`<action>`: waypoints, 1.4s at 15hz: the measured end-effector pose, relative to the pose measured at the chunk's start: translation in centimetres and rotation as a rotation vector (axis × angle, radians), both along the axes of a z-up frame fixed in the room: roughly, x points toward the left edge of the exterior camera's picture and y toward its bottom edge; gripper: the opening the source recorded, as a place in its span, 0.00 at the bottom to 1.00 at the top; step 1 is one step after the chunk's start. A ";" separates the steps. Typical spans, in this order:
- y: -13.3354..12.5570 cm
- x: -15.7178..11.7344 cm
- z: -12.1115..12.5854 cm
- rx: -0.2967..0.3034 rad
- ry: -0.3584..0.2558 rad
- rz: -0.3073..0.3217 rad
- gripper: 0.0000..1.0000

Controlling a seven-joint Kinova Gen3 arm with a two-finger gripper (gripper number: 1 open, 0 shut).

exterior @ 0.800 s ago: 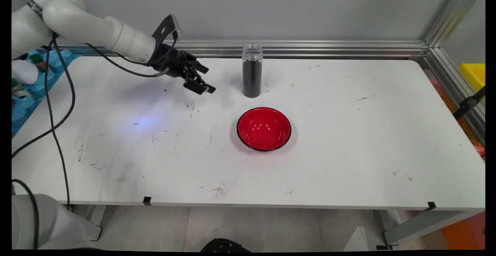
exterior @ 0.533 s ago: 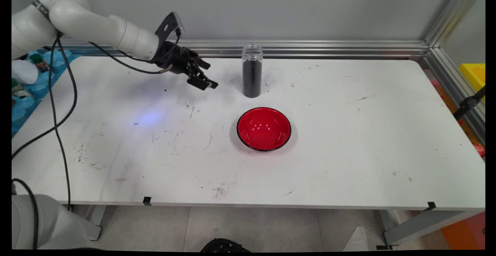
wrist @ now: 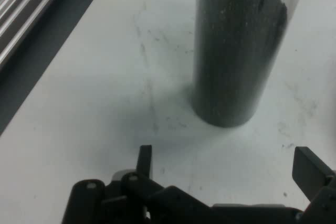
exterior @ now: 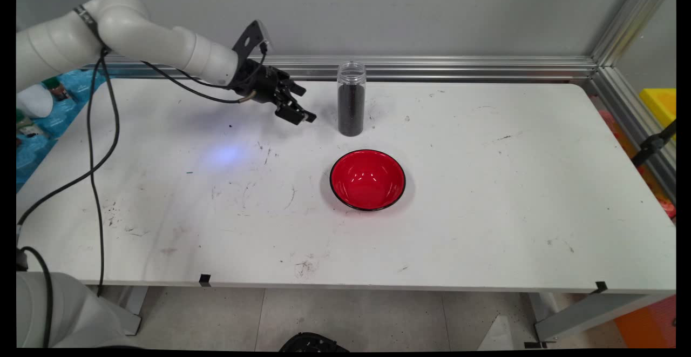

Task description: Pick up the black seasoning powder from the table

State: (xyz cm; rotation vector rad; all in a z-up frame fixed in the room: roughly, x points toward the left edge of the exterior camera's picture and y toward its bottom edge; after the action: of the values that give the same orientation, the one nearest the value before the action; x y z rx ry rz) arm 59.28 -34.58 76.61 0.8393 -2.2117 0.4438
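Released tool (exterior: 303, 109) hovers left of the clear jar (exterior: 351, 99) of dark granules on the scuffed white tabletop (exterior: 486, 184); red bowl (exterior: 367, 179) in front of the jar

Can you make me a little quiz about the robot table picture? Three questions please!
1. True or false: the black two-finger gripper is holding the clear plastic jar filled with dark grains.
2. Which thing lies nearer the table's front edge: A) the jar, B) the round red bowl with a black rim?
3. Fill in: the red bowl has ____ inside it.

Key
1. False. The open gripper hangs left of the jar, with a gap between them.
2. B. The bowl sits just in front of the upright jar on the white table.
3. Nothing.
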 end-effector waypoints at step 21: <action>-2.2 -3.8 -3.2 -0.069 0.022 -0.083 1.00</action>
State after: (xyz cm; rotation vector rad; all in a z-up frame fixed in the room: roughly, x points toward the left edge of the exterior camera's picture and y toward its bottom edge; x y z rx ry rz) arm 55.43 -36.77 73.42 0.7106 -2.1892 0.4655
